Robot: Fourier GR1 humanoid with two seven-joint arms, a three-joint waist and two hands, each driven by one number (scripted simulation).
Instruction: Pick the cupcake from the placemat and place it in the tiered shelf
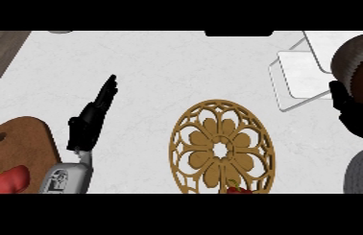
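White marble counter (156,71) is filling the view; right hand (345,109) is gripping the cupcake (349,61) by the far-right shelf (301,80), left hand (90,121) is resting open.

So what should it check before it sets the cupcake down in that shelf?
1. Cupcake held in the right hand: ok, the hand curls at it, though the view's edge cuts both off.
2. Cupcake off the placemat: ok.
3. Tiered shelf in sight: ok, at the upper right.
4. Cupcake lined up over a shelf tray: cannot tell, it overlaps the shelf's right end.
5. Left hand out of the way: ok, open, left of the placemat.
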